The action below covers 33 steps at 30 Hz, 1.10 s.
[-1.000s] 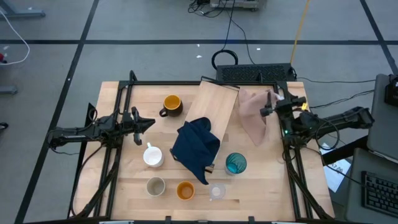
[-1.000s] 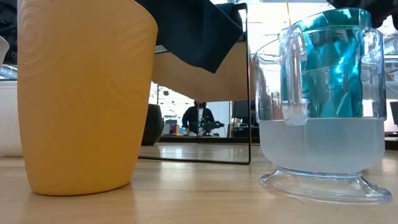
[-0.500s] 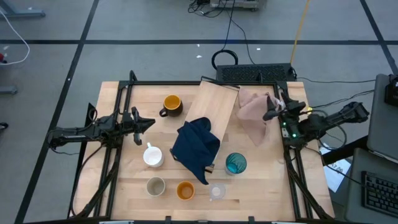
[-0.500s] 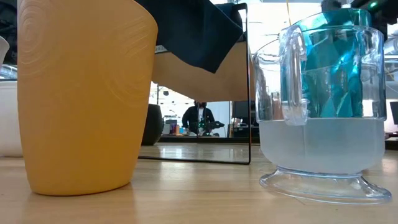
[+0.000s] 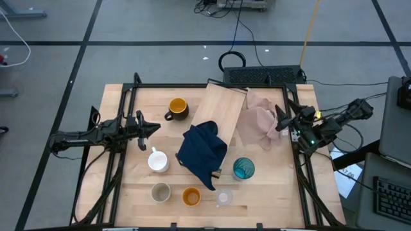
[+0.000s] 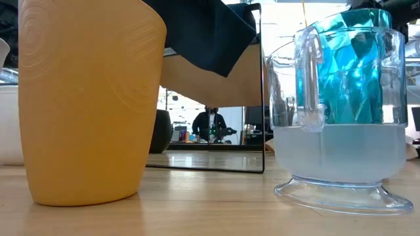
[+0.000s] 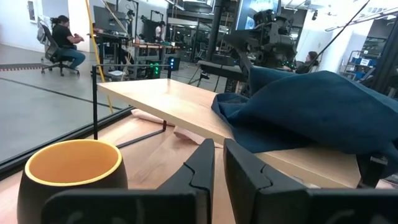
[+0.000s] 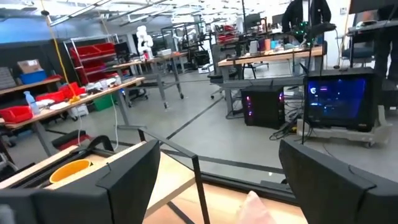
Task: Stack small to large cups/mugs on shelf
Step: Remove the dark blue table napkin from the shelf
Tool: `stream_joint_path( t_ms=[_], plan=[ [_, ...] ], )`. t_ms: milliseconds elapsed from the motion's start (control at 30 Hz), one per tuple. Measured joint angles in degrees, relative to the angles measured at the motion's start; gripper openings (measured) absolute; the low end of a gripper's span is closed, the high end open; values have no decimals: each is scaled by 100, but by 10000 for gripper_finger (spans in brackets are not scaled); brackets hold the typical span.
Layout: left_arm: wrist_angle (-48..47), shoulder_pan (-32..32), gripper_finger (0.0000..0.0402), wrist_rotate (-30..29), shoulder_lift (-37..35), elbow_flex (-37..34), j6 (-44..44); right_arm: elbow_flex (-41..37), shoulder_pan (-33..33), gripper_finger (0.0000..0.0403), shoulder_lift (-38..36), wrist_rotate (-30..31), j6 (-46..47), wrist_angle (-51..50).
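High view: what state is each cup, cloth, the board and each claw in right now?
Board: raised on a frame, partly covered by the navy cloth.
Navy cloth: crumpled, draped over the board's near end.
Pink cloth: crumpled beside the board.
Dark mug: upright, empty.
White mug: upright.
Beige cup: upright.
Orange cup: upright.
Clear glass: upright.
Teal tumbler: upright.
Left claw: shut, empty.
Right claw: open, by the pink cloth.

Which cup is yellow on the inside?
The dark mug with the yellow inside, standing by itself near the far left of the table, beside the light-wood shelf board. The other cups sit in a group along the table's near side.
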Motion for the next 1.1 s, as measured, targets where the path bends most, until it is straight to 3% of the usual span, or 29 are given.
stream_joint_path(
  t_ms=[133, 400, 667, 800, 1000, 1100],
  plan=[
    [-2, -1, 37, 0, 0, 0, -2, 0, 13, 320, 2, -367, -4, -32],
    [23, 0, 37, 2, 0, -2, -154, 0, 520, 320, 4, -2724, 336, -82],
    [132, -1, 37, 0, 0, -15, -161, 38, 915, 320, 211, -3937, 1303, -527],
    [154, 0, 37, 0, 1, -15, -168, 430, 938, 320, 551, -4074, 1336, -692],
    [168, -1, 37, 0, 2, -15, -170, 1139, 887, 320, 1218, -4041, 1296, -1974],
    [170, -1, 37, 0, 1, -15, -170, 1248, 755, 320, 1507, -4027, 1351, -1986]
  ],
)
